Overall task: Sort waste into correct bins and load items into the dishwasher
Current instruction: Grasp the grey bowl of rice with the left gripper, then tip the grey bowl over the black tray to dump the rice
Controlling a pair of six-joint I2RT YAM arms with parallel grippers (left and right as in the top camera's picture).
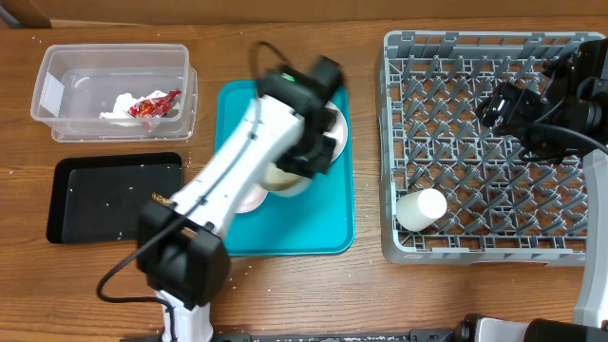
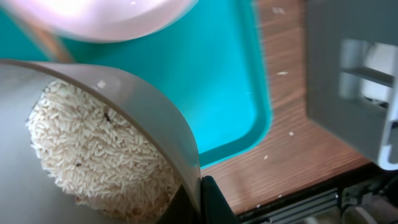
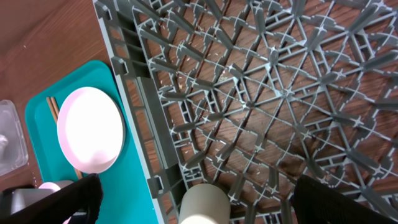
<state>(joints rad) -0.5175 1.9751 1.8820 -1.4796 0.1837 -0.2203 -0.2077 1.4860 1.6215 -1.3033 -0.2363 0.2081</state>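
Pinches the rim of a bowl (image 2: 124,87) with the left tool (image 2: 200,198), shut hard on the thin wall, over the middle of the teal tray (image 1: 323,228). Has it lifted clear, not resting there. Shows the bowl tipped in the wrist view, mouth turned toward the camera, with a packed bed of rice (image 2: 93,149) clinging inside, pale and speckled with a few dark bits.

Looks like scraps for the black tray (image 1: 66,204), which is dusted with loose grains. Places that tray left of the tool and slightly nearer, past the teal tray's left edge, with its long axis running left to right. Favours the left arm, by far the closer. Probably calls for a carry leftward, then a turn of the mouth downward over the black tray. Risks shedding grains onto the counter (image 1: 285,28) on the way, given the tilt.

Hangs the right tool (image 1: 502,106) over the far right of the rack (image 1: 456,161), spread to its widest and holding nothing. Finds one cup (image 1: 421,209) on its side in the rack's near left corner. Has the plate (image 3: 90,129) on the teal tray just beside the bowl, on its far side, with chopsticks (image 3: 52,107) partly beneath it. Puts the napkin (image 1: 122,103) and red wrapper (image 1: 157,104) in the tub (image 1: 57,71), far left.
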